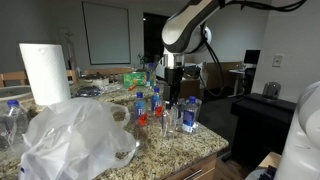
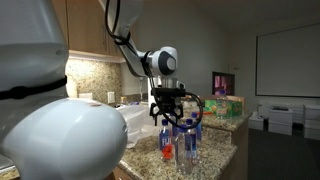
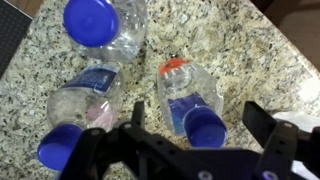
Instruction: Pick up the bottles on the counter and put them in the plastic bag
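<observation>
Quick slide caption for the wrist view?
Open hand above three blue-capped bottles on the granite counter.

an office kitchenette: a granite surface (image 1: 195,147) under wooden cabinets (image 2: 88,25), a paper towel roll (image 1: 45,72), and in the open room beyond, a wall screen (image 2: 290,60) and a monitor (image 2: 221,82).

I have the arm (image 1: 186,30) reaching in from above and bent down sharply, wrist vertical, toward the counter's (image 1: 200,148) end. The fingers (image 3: 256,118) point straight down, spread as wide as they go, with nothing gripped between them.
</observation>
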`<state>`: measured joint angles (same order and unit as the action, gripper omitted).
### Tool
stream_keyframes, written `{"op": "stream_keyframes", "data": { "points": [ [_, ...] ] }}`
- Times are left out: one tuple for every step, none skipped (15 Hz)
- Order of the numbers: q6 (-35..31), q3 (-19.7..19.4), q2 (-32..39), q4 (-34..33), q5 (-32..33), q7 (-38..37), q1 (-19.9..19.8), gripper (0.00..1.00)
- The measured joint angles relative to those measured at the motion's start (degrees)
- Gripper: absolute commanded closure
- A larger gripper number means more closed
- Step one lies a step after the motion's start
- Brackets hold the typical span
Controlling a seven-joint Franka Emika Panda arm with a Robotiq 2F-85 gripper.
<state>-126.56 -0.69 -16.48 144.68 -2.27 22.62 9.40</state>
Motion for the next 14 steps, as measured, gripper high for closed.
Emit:
{"op": "stream_keyframes", "data": {
  "points": [
    [0.0,0.0,0.2,-0.1,-0.1,0.0,0.0,0.33],
    [0.0,0.1,0.3,-0.3,-0.1,0.0,0.0,0.42],
    [0.0,0.2,0.3,-0.5,-0.3,0.0,0.0,0.47],
    [0.0,0.3,0.3,-0.8,-0.3,0.0,0.0,0.53],
    [0.0,0.5,0.3,-1.2,-0.4,0.0,0.0,0.61],
    [0.0,0.6,0.3,-1.5,-0.4,0.0,0.0,0.66],
    [0.0,0.8,0.3,-1.8,-0.4,0.0,0.0,0.74],
    [0.0,0.9,0.3,-2.0,-0.4,0.0,0.0,0.8],
    [0.0,1.1,0.3,-2.1,-0.6,0.0,0.0,0.87],
    [0.1,1.2,0.3,-2.1,-0.8,0.0,0.0,0.91],
    [0.2,1.2,0.3,-2.2,-1.0,0.0,0.0,0.91],
    [0.4,1.2,0.3,-2.2,-1.6,0.0,0.1,0.91],
    [0.7,1.2,0.3,-2.3,-2.3,0.0,0.1,0.91],
    [1.1,1.1,0.3,-2.4,-3.2,0.1,0.1,0.91]
  ]
}}
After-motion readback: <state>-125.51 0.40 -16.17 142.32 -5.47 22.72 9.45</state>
